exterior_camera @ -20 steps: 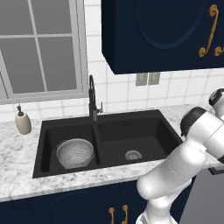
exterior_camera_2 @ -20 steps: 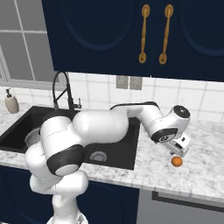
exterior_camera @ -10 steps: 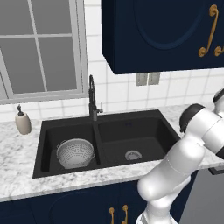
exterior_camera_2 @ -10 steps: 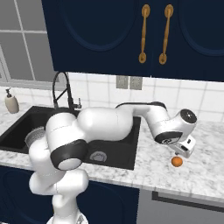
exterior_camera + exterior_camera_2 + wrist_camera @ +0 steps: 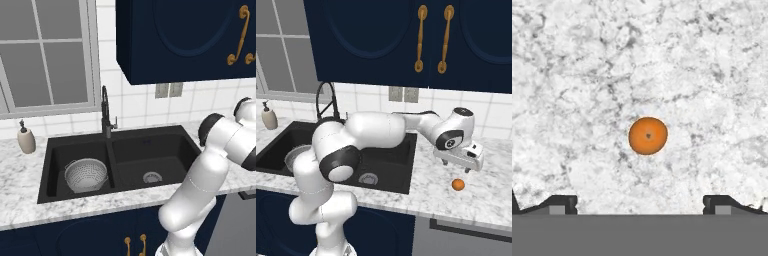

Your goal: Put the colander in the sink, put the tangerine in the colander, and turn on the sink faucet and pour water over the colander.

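Right base view: we list the gripper (image 5: 455, 167) hanging over the marble counter (image 5: 491, 195) to the right of the sink (image 5: 401, 165), jaws spread wide and holding nothing. We note the tangerine (image 5: 458, 184) on the counter just below it, not touched. Hand view: we record the tangerine (image 5: 648, 135) lying between the two fingertips (image 5: 559, 204), well apart from both. Left base view: we enter the colander (image 5: 86, 174) in the sink's left basin, the sink faucet (image 5: 105, 111) behind the divider.
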Controlling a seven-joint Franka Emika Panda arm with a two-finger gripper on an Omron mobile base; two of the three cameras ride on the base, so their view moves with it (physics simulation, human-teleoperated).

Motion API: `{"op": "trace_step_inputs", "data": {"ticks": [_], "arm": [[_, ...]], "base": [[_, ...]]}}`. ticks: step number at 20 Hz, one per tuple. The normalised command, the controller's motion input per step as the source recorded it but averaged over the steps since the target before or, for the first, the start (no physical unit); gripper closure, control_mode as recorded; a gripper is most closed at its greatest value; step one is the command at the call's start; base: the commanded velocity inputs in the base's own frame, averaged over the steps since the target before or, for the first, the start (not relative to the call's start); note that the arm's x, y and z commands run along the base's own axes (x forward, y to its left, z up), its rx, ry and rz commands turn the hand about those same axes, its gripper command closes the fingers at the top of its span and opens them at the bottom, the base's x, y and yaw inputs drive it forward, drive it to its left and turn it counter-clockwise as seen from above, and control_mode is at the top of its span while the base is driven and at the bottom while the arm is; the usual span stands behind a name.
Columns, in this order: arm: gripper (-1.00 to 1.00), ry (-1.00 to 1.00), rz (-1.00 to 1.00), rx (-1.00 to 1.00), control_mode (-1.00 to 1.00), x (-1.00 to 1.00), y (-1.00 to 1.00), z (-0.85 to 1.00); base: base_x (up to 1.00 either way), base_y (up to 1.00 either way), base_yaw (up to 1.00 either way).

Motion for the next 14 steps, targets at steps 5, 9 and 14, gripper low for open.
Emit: {"op": "trace_step_inputs", "data": {"ticks": [5, 9, 14], "arm": [[-1.00, 0.35, 0.02, -0.17, -1.00, 0.16, -0.01, -0.04], [-1.00, 0.00, 0.00, 0.00, -1.00, 0.19, -0.02, -0.03], [-1.00, 0.03, 0.01, 0.02, -1.00, 0.44, -0.02, -0.43]], "base": [[0.00, 0.00, 0.00], [0.00, 0.00, 0.00], [0.00, 0.00, 0.00]]}}
